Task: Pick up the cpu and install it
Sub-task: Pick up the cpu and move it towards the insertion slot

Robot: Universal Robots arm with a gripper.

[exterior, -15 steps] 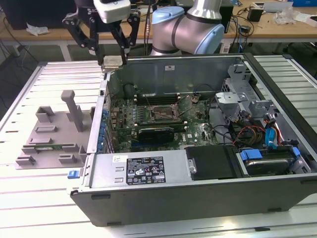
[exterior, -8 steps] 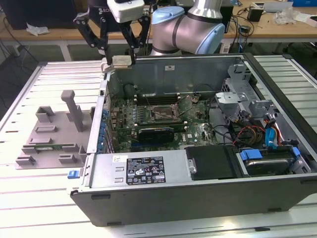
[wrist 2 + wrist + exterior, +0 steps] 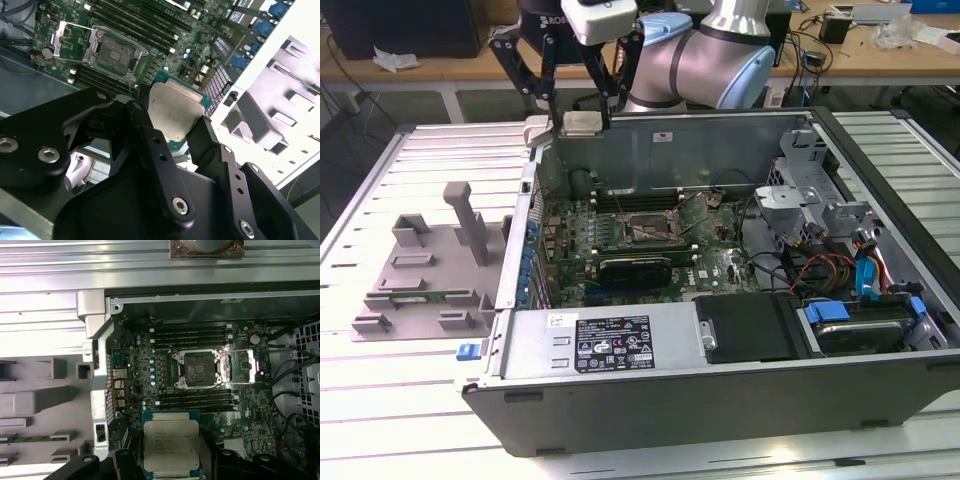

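Second wrist view: cpu (image 3: pixel 176 107) gripped above motherboard (image 3: pixel 195 47)

The cpu hangs clamped by opposite edges between the fingers of the gripper (image 3: pixel 172 127), over the computer case (image 3: pixel 720 400), apart from the open socket (image 3: pixel 114 52). Likely light, stiff, slick-topped, fragile underneath; edges are the safe hold.

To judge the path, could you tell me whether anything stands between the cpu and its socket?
Nothing visible does. The hand holds the cpu above the open case, and the socket lies uncovered in the first wrist view, its cover plate swung aside.
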